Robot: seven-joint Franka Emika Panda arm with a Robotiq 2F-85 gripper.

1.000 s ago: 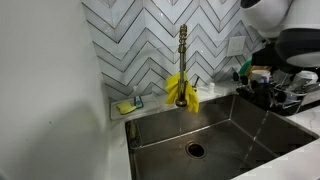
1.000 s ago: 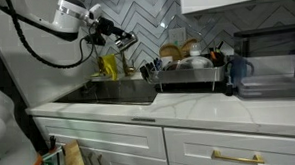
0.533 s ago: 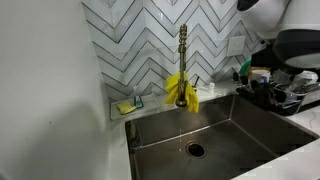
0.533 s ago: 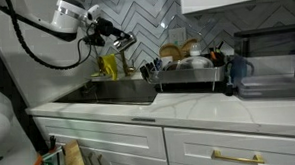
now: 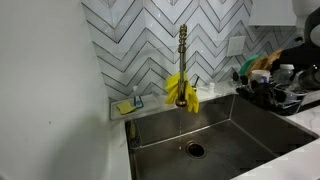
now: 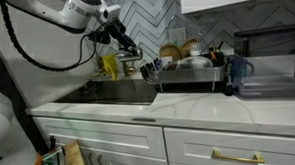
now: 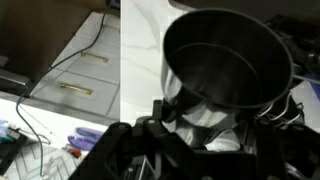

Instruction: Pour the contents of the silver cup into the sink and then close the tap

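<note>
The silver cup [image 7: 228, 55] fills the wrist view with its mouth towards the camera, and its inside looks empty. My gripper [image 7: 200, 122] is shut on the cup's side. In an exterior view my gripper [image 6: 119, 38] holds the cup [image 6: 130, 54] above the counter at the sink's far right end, near the dish rack. The dark steel sink [image 5: 250, 120] with its round drain [image 5: 195, 150] also shows in an exterior view [image 6: 118, 92]. The brass tap [image 5: 183, 55] stands upright behind the basin. No water stream is visible.
Yellow rubber gloves hang on the tap stem. A small tray with a sponge [image 5: 128, 105] sits on the back ledge. A loaded dish rack [image 6: 192, 71] stands beside the sink, and it also shows in an exterior view [image 5: 280, 90]. A herringbone tile wall runs behind.
A thin stream falling into the sink one second ago is gone. My arm has swung away from over the basin towards the dish rack, and the cup is lower.
</note>
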